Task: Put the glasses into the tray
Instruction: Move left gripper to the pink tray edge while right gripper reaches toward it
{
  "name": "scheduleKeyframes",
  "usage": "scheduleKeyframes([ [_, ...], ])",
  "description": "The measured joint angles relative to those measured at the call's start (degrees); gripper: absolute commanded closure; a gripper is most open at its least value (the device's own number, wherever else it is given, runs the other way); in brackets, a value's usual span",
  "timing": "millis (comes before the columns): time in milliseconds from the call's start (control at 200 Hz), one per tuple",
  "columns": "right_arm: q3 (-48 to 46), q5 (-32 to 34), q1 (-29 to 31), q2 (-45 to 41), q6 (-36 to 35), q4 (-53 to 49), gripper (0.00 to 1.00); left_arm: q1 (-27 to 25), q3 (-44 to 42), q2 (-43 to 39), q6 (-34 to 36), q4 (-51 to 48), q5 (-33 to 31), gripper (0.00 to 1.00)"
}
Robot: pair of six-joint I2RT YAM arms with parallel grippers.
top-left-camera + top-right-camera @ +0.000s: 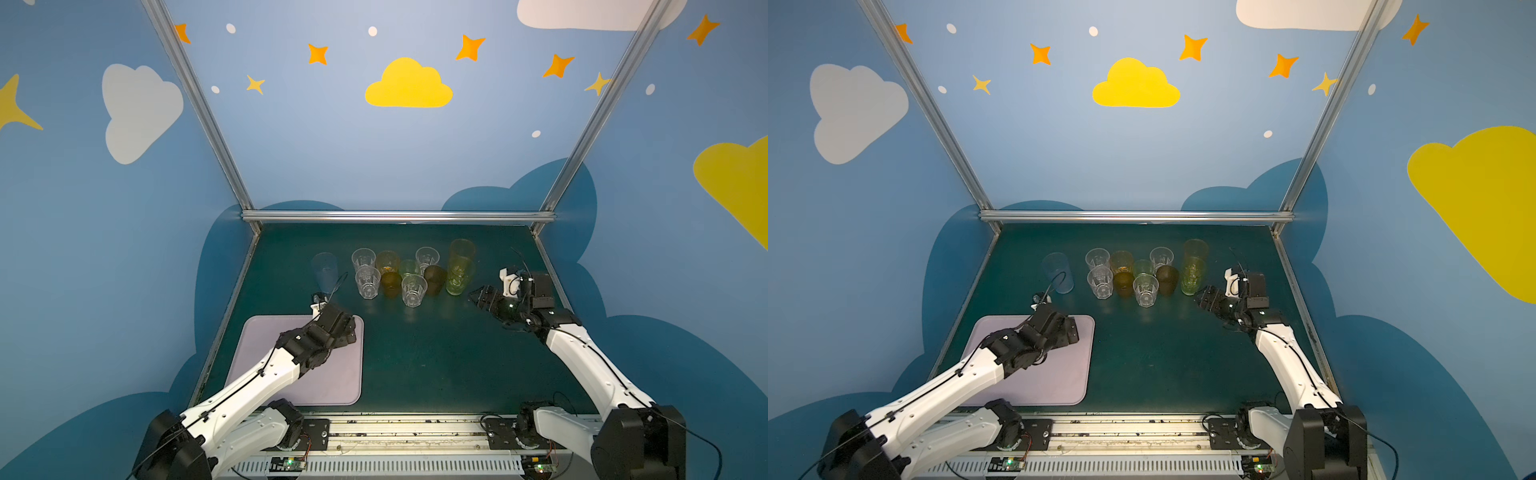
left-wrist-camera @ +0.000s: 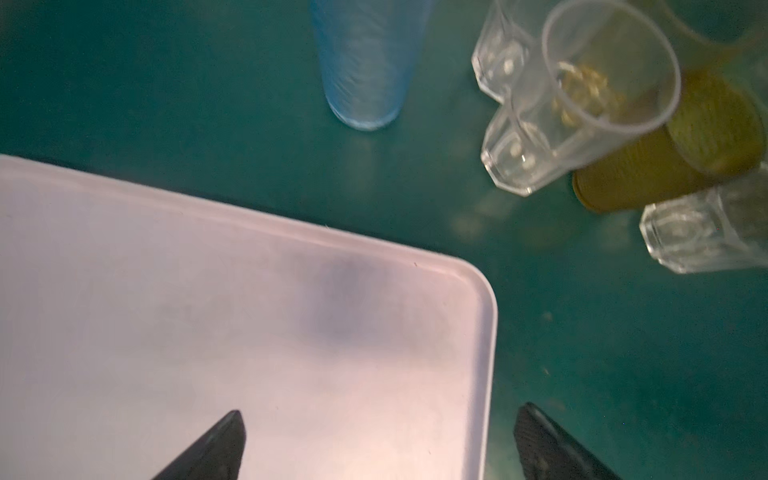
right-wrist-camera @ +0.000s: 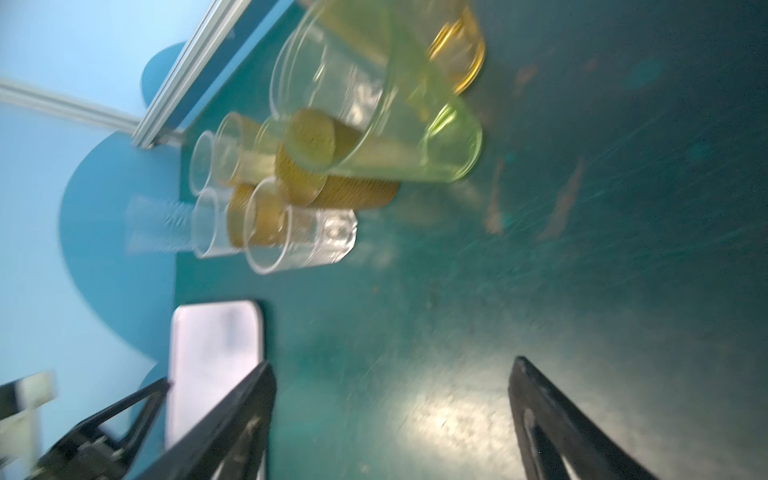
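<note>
The enclosure has blue walls [image 1: 311, 145] painted with clouds and stars, and a dark green bench [image 1: 436, 365] with a matt, scuffed surface. The glasses [image 1: 414, 291] are eleven see-through tumblers, all upright on the far half of the bench and apart from the tray [image 1: 336, 374]. In both top views a tall pale blue tumbler [image 1: 325, 272] stands alone at the left of the group. Four clear faceted tumblers [image 1: 368, 282], two brown-amber tumblers [image 1: 391, 284], a short orange tumbler [image 1: 387, 262] and a green tumbler [image 1: 408, 267] form a tight cluster. A tall yellow-green tumbler [image 1: 459, 278] and a tall orange tumbler [image 1: 462, 251] close the right end. The tray is a flat, pale lilac-pink rectangle with rounded corners, lying at the near left of the bench. The left end effector [image 1: 351, 330] hangs over the tray's far right corner with its jaws wide apart and nothing between them. The right end effector [image 1: 476, 296] is likewise spread and empty, near the yellow-green tumbler but not touching it. The left wrist view resolves the tray's low raised rim, the angular thick bases of the clear tumblers and fine ribbing on the brown-amber walls. It also places one of the fingers [image 2: 216, 449] above the tray and the other beyond the rim, above the bench. The right wrist view is blurred, yet it shows scratch marks on the bench that the top views do not resolve.
</note>
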Motion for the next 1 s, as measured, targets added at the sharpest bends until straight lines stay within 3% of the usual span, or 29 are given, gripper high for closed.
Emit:
scheduleKeyframes([
  [135, 0.87, -2.40, 0.00, 0.02, -0.13, -3.48, 0.13, -4.44, 0.02, 5.55, -1.84, 0.87, 3.43, 0.08],
  [205, 0.87, -3.06, 0.00, 0.02, -0.13, -4.48, 0.13, -5.51, 0.11, 9.46, -2.64, 1.62, 4.87, 0.19],
  [305, 0.79, -3.74, 0.22, -0.02, 0.07, -5.46, 0.13, -6.78, 0.90, 15.37, -3.28, 2.56, 6.91, 0.26],
  [461, -0.98, -4.50, 0.50, -1.16, 1.29, -5.64, 0.13, -8.61, 4.37, 21.88, -3.98, 3.78, 9.18, 0.49],
  [921, -3.72, -4.00, 0.85, -5.27, 3.50, -7.21, 0.13, -10.84, 7.54, 28.28, -6.73, 4.39, 8.26, 0.59],
  [1001, -3.72, -3.78, 0.85, -5.53, 3.50, -7.41, 0.13, -11.19, 7.56, 28.20, -7.45, 3.96, 7.06, 0.66],
])
